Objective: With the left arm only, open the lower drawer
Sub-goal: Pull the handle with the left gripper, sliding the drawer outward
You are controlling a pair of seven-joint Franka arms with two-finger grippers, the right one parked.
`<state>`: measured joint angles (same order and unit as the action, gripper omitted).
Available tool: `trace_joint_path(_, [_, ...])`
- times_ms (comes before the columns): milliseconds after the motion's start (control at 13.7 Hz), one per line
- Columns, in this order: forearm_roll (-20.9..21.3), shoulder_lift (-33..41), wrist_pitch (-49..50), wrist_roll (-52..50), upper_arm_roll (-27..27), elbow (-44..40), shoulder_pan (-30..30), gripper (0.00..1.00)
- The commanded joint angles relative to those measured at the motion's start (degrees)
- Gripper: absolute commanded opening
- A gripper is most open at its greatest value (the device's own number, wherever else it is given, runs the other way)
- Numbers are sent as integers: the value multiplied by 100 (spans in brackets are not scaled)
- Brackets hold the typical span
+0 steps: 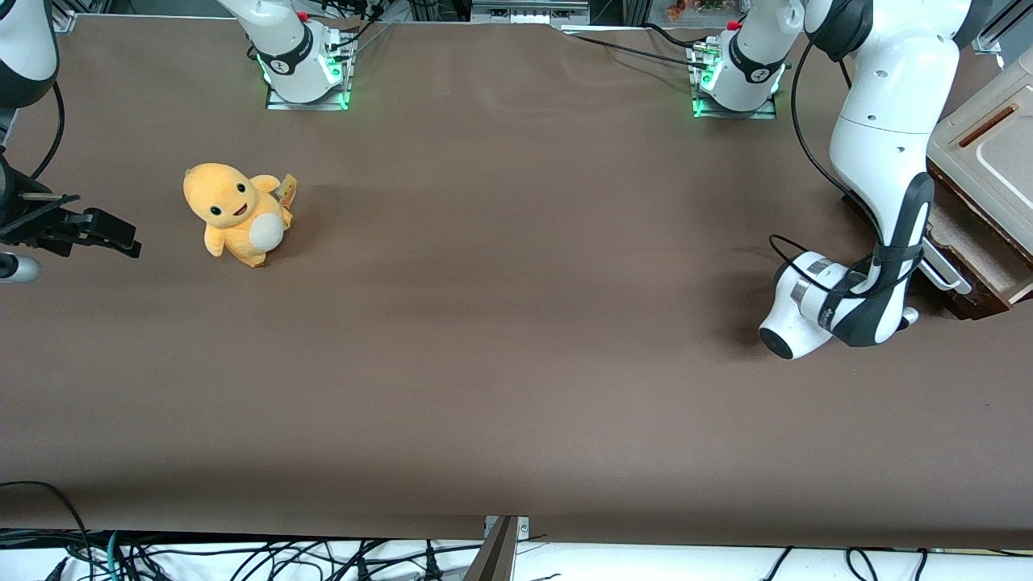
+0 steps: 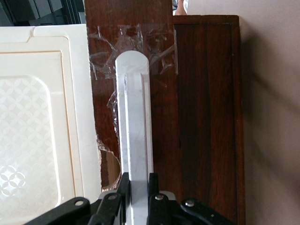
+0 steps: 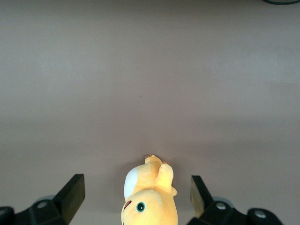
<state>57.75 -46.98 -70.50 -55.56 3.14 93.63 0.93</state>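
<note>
One lower drawer [image 1: 972,242] partly out, tan inside bare | end effector [image 2: 139,190] pinching bar handle [image 2: 134,117]

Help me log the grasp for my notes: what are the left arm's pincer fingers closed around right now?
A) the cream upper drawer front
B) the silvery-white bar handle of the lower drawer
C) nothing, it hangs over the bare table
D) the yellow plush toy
B: in the left wrist view the pincer has a finger on each side of the bar handle of the lower drawer.
</note>
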Motion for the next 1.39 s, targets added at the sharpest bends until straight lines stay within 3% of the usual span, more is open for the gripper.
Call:
trace_joint_path(0, [157, -100, 107, 160, 29, -178, 144, 4])
trace_joint_path(948, [157, -127, 124, 247, 20, -380, 214, 4])
trace_joint_path(1021, [149, -127, 124, 247, 20, -380, 214, 8])
trace_joint_path(1094, [140, -127, 124, 247, 20, -380, 214, 32])
trace_joint_path(1167, [114, -127, 124, 256, 20, -372, 214, 96])
trace_joint_path(1312, [87, -127, 133, 527, 20, -372, 153, 100])
